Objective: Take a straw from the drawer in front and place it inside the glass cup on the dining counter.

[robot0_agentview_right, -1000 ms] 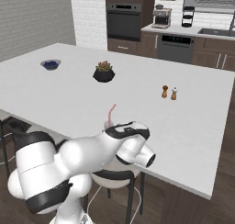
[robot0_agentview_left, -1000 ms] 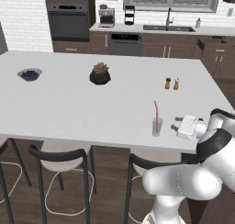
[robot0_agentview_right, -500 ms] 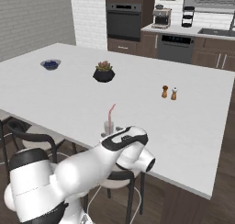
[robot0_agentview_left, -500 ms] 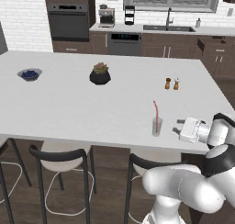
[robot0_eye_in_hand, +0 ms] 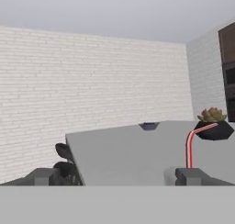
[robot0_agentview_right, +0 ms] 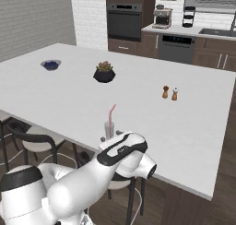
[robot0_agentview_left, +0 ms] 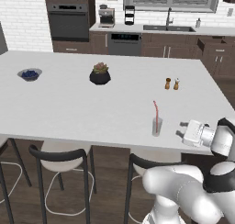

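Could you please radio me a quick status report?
Gripper open, empty, beside cup. Straw standing in glass cup on dining counter. Nothing in the way.

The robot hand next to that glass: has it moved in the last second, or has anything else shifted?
The open gripper has drawn back from the glass cup, sliding away toward the counter's near right edge, with nothing in it. The straw stands in the cup as before. The plant pot, bowl and two shakers have not moved.
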### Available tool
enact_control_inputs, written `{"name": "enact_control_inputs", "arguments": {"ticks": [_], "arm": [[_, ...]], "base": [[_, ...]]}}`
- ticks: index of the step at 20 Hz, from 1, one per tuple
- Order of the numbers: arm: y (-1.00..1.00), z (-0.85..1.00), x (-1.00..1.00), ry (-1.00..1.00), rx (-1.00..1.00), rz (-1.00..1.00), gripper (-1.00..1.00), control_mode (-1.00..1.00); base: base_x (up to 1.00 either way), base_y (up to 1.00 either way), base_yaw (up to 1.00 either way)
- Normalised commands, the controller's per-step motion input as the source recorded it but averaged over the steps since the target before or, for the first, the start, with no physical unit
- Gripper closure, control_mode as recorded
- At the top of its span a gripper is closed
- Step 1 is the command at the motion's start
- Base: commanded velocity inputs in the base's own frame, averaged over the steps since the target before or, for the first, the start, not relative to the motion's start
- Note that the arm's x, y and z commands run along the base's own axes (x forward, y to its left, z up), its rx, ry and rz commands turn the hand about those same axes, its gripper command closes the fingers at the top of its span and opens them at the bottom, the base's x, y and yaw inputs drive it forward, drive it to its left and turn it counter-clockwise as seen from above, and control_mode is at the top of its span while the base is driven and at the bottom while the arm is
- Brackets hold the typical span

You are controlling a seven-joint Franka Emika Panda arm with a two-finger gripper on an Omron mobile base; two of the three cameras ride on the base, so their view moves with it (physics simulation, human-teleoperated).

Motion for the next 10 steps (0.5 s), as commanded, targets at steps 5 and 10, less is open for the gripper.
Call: {"name": "enact_control_inputs", "arguments": {"ticks": [5, 10], "arm": [[0.03, 0.14, -0.13, 0.00, 0.00, -0.03, -1.00, -1.00], [0.12, 0.18, 0.00, 0.00, 0.00, -0.04, -1.00, -1.00]], "base": [[0.00, 0.00, 0.00], [0.00, 0.00, 0.00]]}}
